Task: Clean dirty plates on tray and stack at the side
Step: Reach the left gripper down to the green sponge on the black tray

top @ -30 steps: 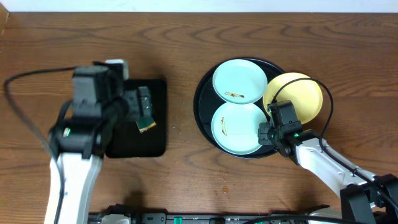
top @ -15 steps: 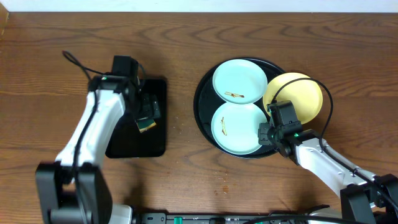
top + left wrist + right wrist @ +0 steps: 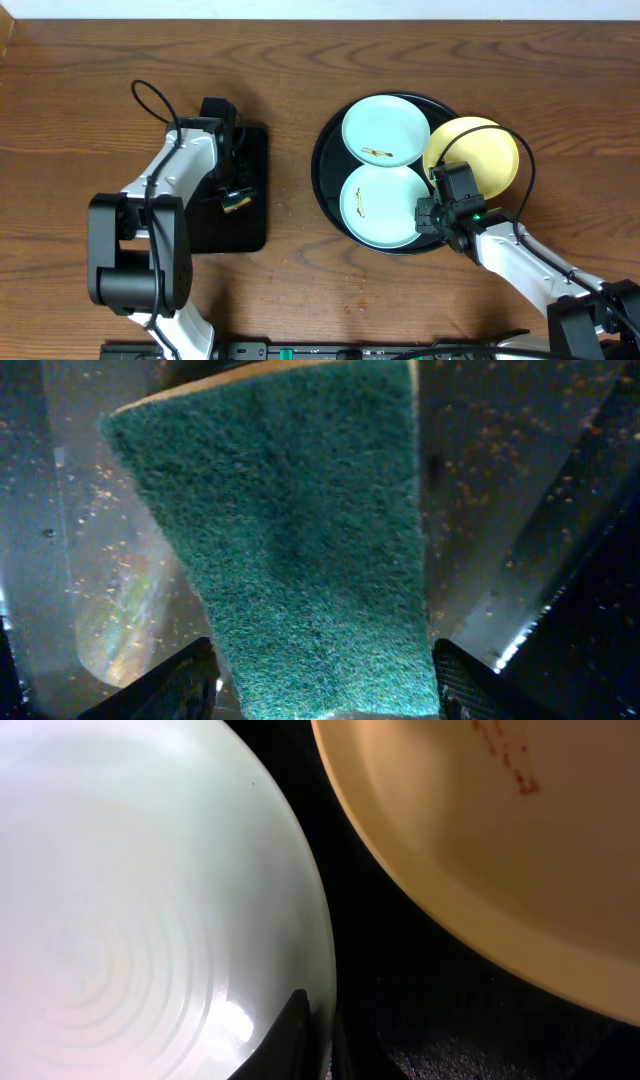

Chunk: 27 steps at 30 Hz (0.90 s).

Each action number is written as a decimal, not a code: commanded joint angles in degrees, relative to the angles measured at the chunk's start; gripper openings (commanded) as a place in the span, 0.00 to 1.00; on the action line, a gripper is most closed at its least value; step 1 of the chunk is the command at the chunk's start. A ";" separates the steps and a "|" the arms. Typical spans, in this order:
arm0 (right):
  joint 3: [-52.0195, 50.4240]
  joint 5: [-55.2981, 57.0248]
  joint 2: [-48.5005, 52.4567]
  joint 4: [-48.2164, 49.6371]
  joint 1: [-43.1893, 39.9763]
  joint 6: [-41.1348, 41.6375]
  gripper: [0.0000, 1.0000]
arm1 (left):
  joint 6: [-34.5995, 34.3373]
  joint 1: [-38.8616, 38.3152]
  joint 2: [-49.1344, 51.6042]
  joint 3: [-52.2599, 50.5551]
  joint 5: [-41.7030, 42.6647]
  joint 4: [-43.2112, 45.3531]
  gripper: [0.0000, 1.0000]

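Left gripper (image 3: 236,192) is down over the small rectangular tray (image 3: 215,228) toward the table's left edge, its jaws part open on both sides of a green sponge (image 3: 290,540), by the look of the wrist view. The right gripper (image 3: 432,212) sits at the right rim of the near pale blue plate (image 3: 380,205). Only one dark fingertip (image 3: 297,1032) shows against that rim, but the jaws are nearly shut.

All three plates are on the round black tray (image 3: 325,165), right of the table's centre. The far blue plate (image 3: 385,130) carries brown specks. The yellow plate (image 3: 485,150) overhangs the tray's right rim and has reddish marks.

The plates look glazed, stiff and light, likely slippery and breakable. The raised rim is the only real handhold, pinched above and below. The sponge is soft and should give under pressure.
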 commanded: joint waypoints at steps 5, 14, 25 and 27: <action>-0.66 -0.26 0.59 -0.07 0.07 -1.09 0.07 | -0.09 -0.09 0.59 -1.44 -5.62 0.79 0.68; -0.66 -0.26 0.59 -0.07 0.07 -1.09 0.08 | -0.11 -0.09 0.59 -6.88 -5.60 8.09 0.53; -0.66 -0.26 0.59 -0.04 0.07 -1.09 0.09 | -0.09 -0.07 0.52 -7.06 -5.38 7.23 0.55; -0.66 -0.26 0.59 -0.02 0.07 -1.09 0.09 | -0.11 0.04 0.50 -6.34 -5.40 7.13 0.66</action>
